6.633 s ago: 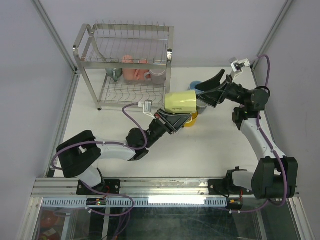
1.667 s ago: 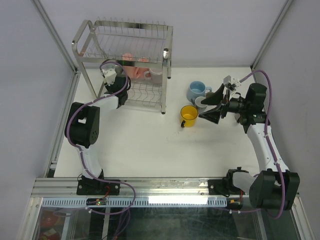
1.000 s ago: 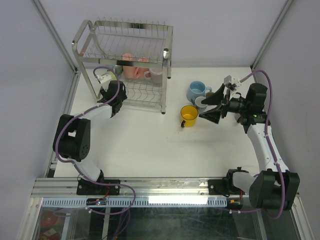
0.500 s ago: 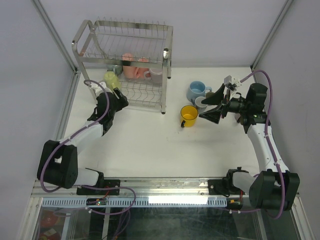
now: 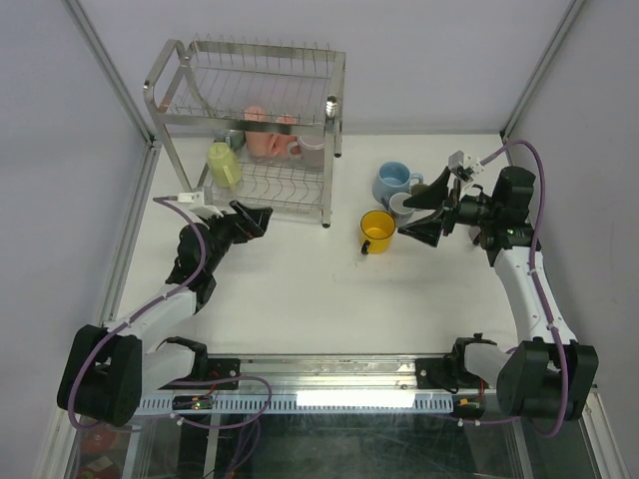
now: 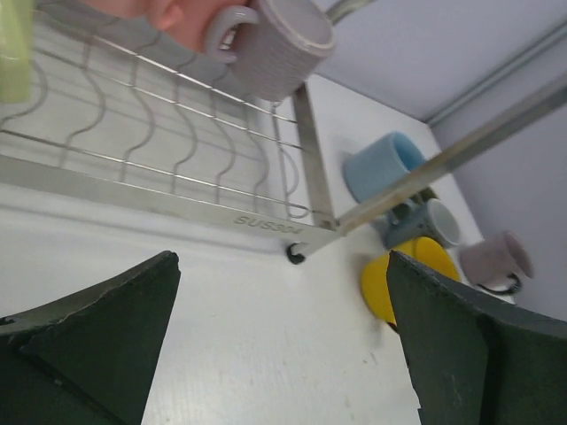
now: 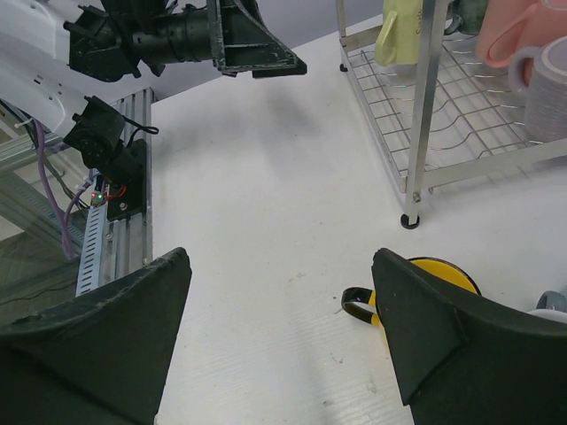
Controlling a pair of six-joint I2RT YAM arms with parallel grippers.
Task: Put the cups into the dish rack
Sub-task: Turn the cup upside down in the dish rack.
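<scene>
The chrome dish rack (image 5: pixel 329 110) stands at the far left. On its lower tier rest a pale yellow-green cup (image 5: pixel 222 163), pink cups (image 5: pixel 266 142) and a mauve cup (image 5: pixel 313 152). On the table to its right are a light blue cup (image 5: pixel 392 183), a grey cup (image 5: pixel 403 206) and a yellow cup (image 5: pixel 376 230). The left wrist view also shows a mauve cup (image 6: pixel 498 261) behind them. My left gripper (image 5: pixel 255 218) hangs open and empty just in front of the rack. My right gripper (image 5: pixel 424 222) is open and empty beside the yellow cup (image 7: pixel 440 266).
The rack's front leg (image 6: pixel 295 255) stands between my left gripper and the loose cups. Metal frame posts (image 5: pixel 110 75) line the left and right table edges. A rail (image 5: pixel 300 374) runs along the near edge.
My left gripper let go of the pale yellow-green cup on the rack's lower tier, opened wide and drew back toward the near side. The right arm has moved down a little.
</scene>
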